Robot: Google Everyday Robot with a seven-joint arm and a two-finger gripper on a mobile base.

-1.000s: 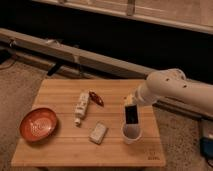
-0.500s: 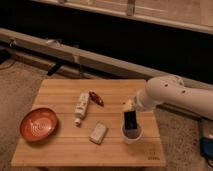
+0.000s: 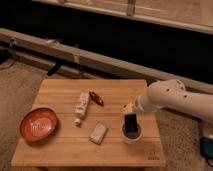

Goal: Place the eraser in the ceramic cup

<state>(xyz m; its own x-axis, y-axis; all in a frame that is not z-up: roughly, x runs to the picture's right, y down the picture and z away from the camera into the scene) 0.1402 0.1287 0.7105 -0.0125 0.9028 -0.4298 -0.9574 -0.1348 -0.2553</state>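
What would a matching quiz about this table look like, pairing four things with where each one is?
Things:
1. orange-red bowl
2. eraser
3. pale block
4. gripper

Places:
A. just above the ceramic cup, at the eraser's top end
B. standing upright inside the ceramic cup
C. at the left end of the table
D. lying flat on the table, between the bowl and the cup

Pairs: 1-C, 2-B, 3-D, 4-A
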